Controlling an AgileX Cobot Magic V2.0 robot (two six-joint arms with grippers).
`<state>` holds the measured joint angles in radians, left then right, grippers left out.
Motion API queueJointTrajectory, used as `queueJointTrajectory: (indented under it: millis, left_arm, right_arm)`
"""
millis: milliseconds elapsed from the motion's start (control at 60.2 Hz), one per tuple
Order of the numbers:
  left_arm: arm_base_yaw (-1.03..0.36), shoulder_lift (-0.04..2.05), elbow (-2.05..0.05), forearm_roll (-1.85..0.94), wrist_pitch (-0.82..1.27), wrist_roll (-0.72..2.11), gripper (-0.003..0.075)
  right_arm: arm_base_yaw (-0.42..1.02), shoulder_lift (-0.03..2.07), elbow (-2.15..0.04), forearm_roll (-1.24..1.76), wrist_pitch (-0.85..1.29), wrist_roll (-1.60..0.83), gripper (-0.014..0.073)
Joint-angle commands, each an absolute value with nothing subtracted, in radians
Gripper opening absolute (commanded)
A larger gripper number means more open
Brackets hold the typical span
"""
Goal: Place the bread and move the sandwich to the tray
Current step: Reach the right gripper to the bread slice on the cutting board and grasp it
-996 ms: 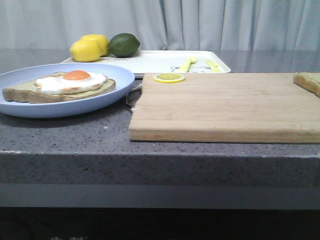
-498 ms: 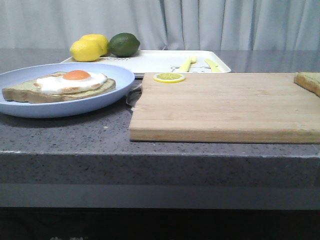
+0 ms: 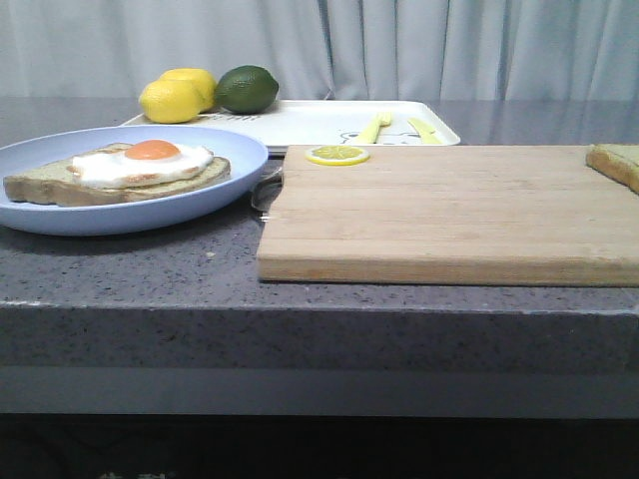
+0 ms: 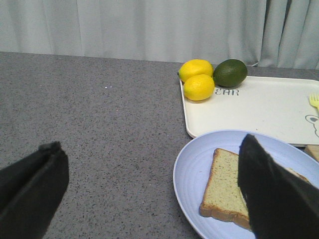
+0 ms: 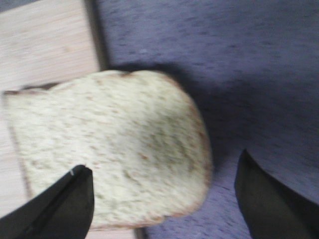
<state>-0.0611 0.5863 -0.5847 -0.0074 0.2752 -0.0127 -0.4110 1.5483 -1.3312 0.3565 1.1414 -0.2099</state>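
Grey bench (image 3: 150, 264), nothing done yet: bread (image 5: 109, 149) overhanging cutting board (image 3: 449, 210) edge, beneath spread right tool (image 5: 164, 199); sandwich (image 3: 120, 172) on plate (image 3: 40, 215), tray (image 3: 310, 125) waiting; left tool (image 4: 149, 189) apart.

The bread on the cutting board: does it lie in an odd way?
Yes. The bread sits at the corner of the wooden cutting board, and part of it overhangs the board's edge above the grey counter. The right gripper is open over it.

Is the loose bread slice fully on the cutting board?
No. The bread overhangs the cutting board's edge onto the counter beneath the open right gripper.
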Motion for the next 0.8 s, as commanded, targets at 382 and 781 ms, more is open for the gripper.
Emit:
queueJointTrajectory:
  millis: [382, 781]
  left_arm:
    - [-0.059, 0.591, -0.622, -0.017, 0.195, -0.020, 0.0671]
    - [-0.059, 0.591, -0.622, -0.017, 0.195, -0.020, 0.0671]
  right_arm:
    - [-0.486, 1.739, -1.483, 0.603, 1.319, -0.444, 0.0584]
    - [-0.472, 1.773, -1.483, 0.599, 1.329, -0.474, 0.0584]
